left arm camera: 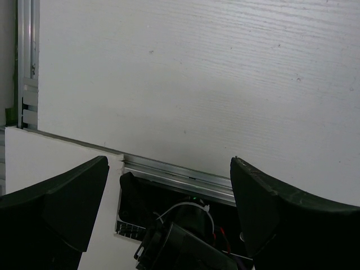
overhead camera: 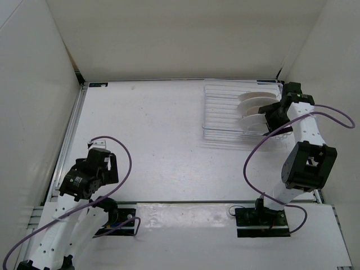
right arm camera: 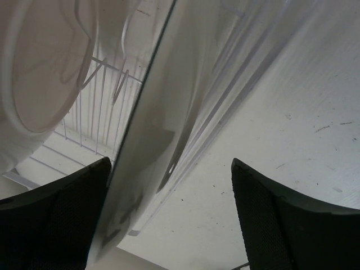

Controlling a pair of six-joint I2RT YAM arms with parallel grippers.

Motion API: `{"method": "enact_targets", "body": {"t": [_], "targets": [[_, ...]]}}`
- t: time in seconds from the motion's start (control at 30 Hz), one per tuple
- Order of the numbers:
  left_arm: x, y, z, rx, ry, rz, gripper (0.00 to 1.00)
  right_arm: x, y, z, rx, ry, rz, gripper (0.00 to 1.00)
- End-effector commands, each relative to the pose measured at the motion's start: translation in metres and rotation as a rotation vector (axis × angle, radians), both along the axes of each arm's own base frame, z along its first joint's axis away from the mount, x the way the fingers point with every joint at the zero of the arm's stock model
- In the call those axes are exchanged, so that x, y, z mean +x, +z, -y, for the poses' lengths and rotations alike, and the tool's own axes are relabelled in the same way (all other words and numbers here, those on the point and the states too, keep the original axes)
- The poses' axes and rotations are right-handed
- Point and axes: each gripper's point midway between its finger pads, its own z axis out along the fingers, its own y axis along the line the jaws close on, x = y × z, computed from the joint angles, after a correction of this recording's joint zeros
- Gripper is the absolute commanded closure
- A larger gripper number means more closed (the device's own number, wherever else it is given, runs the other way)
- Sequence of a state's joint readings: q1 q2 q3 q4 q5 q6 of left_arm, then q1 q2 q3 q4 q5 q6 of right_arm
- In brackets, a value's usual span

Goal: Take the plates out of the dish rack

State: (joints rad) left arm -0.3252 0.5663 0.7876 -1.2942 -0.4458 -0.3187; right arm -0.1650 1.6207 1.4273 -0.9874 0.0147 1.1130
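Note:
The clear dish rack (overhead camera: 222, 112) lies at the table's far right. Three white plates stand on edge in it, one behind (overhead camera: 256, 99) the other (overhead camera: 253, 121). I see no orange pattern on any of them. My right gripper (overhead camera: 270, 119) is open at the rack's right side, against the nearest plate. In the right wrist view that plate (right arm camera: 140, 163) runs edge-on between the jaws, close to the left finger (right arm camera: 50, 219). Another plate (right arm camera: 39, 73) is at upper left over the rack's ribs (right arm camera: 95, 118). My left gripper (overhead camera: 97, 169) is open and empty at the near left.
White walls close the table on three sides. The rack's clear side wall (right arm camera: 242, 67) stands right of the plate. The left wrist view shows bare table, the near metal rail (left arm camera: 180, 171) and the arm's base with wiring (left arm camera: 185, 236).

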Motion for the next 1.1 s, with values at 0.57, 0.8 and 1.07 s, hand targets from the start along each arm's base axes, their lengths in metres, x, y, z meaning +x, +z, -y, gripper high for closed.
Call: {"method": "enact_targets", "body": {"t": [0.57, 0.8, 1.07], "targets": [[0.001, 0.007, 0.002, 0.002, -0.017, -0.007, 0.00, 0.013, 0.010, -0.006, 0.110, 0.052, 0.094, 1.00], [0.003, 0.008, 0.004, -0.008, -0.027, -0.004, 0.00, 0.023, 0.032, -0.002, 0.119, 0.016, 0.154, 1.00], [0.004, 0.003, 0.006, 0.000, -0.038, -0.030, 0.00, 0.034, 0.056, -0.007, 0.206, -0.071, 0.185, 1.00]]}}
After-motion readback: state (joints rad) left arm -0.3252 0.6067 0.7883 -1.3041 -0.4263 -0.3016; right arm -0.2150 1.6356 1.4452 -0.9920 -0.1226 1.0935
